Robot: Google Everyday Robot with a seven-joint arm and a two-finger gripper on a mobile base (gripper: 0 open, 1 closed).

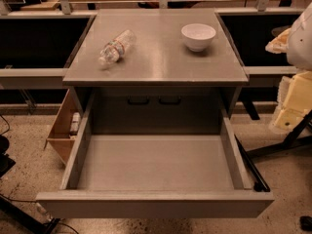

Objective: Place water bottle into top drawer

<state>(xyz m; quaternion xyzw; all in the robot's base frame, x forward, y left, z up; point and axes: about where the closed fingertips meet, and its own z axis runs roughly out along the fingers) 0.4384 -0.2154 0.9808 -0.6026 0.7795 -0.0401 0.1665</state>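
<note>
Nearest us, the top drawer stands pulled open below the tabletop. We see the water bottle lying on its side at the tabletop's left (long axis diagonal, cap toward near-left), apart from a white bowl. The pincer sits at the right edge, beside the tabletop; it is open.

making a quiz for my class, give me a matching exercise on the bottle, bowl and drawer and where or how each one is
1. water bottle
2. white bowl
3. top drawer

a. pulled open, nothing inside
b. lying on its side, left part of the grey table
c. upright, right rear of the table

Pairs: 1-b, 2-c, 3-a. The end effector is in view at the right edge.
</note>
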